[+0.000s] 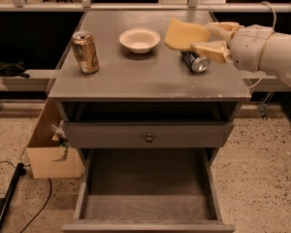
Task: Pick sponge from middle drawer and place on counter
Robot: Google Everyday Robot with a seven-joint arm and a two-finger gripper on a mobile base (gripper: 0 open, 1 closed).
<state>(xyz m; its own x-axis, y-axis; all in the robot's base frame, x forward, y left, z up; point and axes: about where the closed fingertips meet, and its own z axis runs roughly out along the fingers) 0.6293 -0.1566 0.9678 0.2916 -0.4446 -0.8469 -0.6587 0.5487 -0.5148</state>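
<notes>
My gripper (206, 39) comes in from the right and is shut on the sponge (184, 33), a pale-yellow slab held tilted just above the right rear part of the counter (136, 84). The pale-yellow fingers (211, 50) clamp the sponge's right edge. The middle drawer (145, 178) is pulled out below, its grey floor bare. A closed drawer front with a round knob (149, 138) sits above it.
On the counter stand an upright gold can (86, 51) at the left and a white bowl (139, 39) at the middle rear. A blue can (196, 62) lies on its side under the gripper. A cardboard box (53, 152) sits on the floor to the cabinet's left.
</notes>
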